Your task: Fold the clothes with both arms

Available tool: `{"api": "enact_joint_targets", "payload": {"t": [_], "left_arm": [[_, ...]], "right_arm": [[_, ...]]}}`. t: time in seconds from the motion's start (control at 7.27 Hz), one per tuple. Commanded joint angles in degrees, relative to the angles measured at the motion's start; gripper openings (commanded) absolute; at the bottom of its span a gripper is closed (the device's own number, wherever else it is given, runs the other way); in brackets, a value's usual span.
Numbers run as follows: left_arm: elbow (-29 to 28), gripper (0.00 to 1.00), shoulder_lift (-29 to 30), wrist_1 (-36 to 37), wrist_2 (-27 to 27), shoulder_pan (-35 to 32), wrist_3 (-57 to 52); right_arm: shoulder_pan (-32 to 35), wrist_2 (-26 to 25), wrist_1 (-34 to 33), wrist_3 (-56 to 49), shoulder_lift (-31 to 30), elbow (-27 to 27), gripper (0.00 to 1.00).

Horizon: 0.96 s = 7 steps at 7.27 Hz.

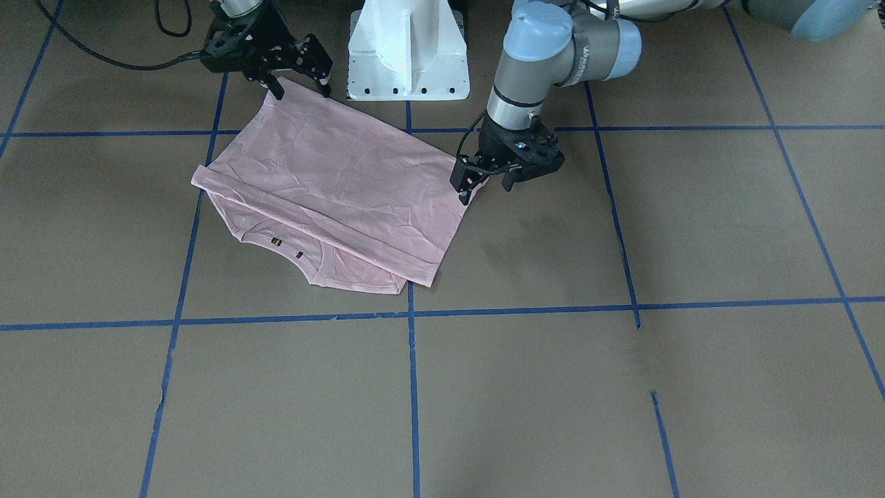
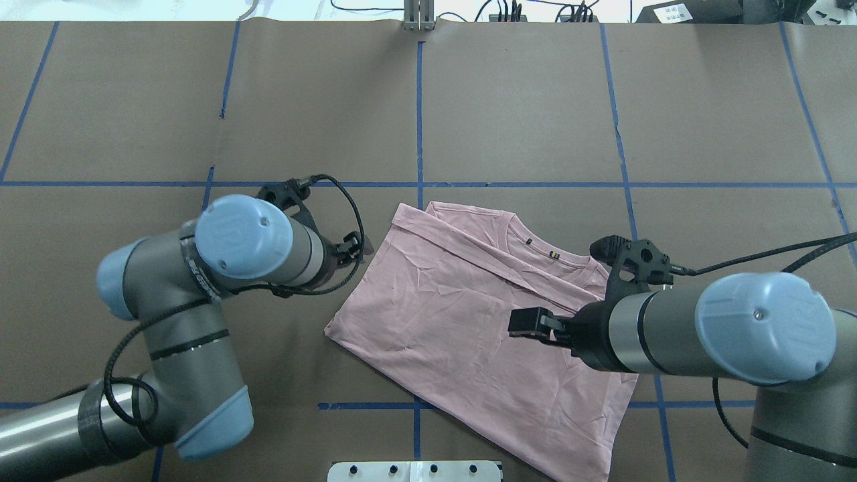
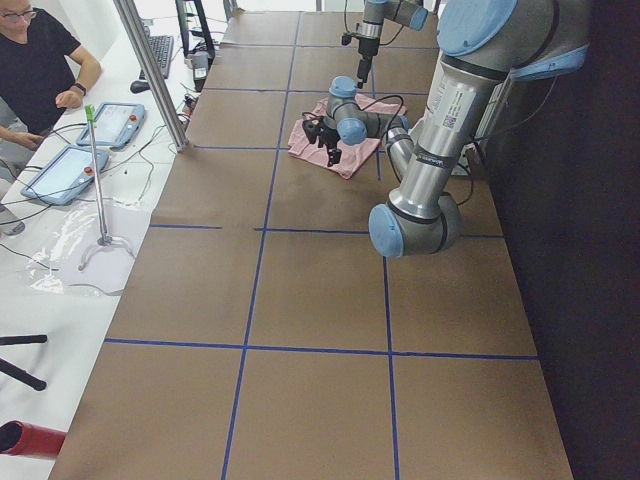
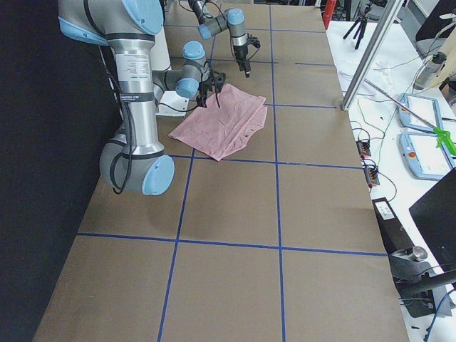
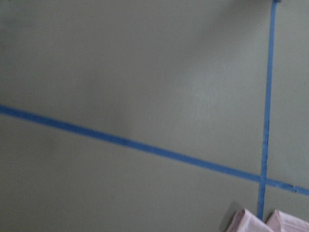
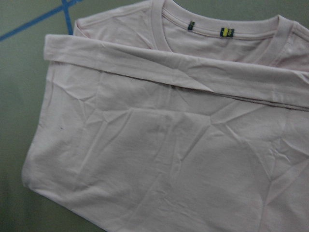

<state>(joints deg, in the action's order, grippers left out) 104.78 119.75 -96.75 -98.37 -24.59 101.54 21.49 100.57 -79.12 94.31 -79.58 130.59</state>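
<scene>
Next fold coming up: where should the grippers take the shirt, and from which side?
Probably the shirt's creased edge nearest the base, at its two end corners, each approached from its outer side. It lies straight and flat as one doubled layer, and the open right gripper is above the shirt and the open left gripper beside its left edge. The far side, with hem and collar, has loose layers.

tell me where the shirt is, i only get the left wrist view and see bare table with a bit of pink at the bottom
Observer: The T-shirt lies folded flat on the table, collar on the far side from the robot.
Operator: is my left gripper closed
Observer: No, the left gripper is open, beside the shirt's left edge.
Operator: and the right one
Observer: The right gripper is open too, raised above the shirt, not holding it.
</scene>
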Motion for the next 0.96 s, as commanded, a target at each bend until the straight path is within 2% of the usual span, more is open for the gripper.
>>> {"api": "enact_joint_targets", "payload": {"t": [0.0, 0.83], "left_arm": [[0.2, 0.94, 0.4, 3.8, 3.4, 5.7, 6.6], [-0.9, 0.92, -0.2, 3.8, 4.6, 7.3, 7.4]], "right_arm": [[3.2, -0.1, 0.0, 0.0, 2.3, -0.4, 1.00], [3.2, -0.1, -0.1, 0.3, 2.3, -0.8, 1.00]]}}
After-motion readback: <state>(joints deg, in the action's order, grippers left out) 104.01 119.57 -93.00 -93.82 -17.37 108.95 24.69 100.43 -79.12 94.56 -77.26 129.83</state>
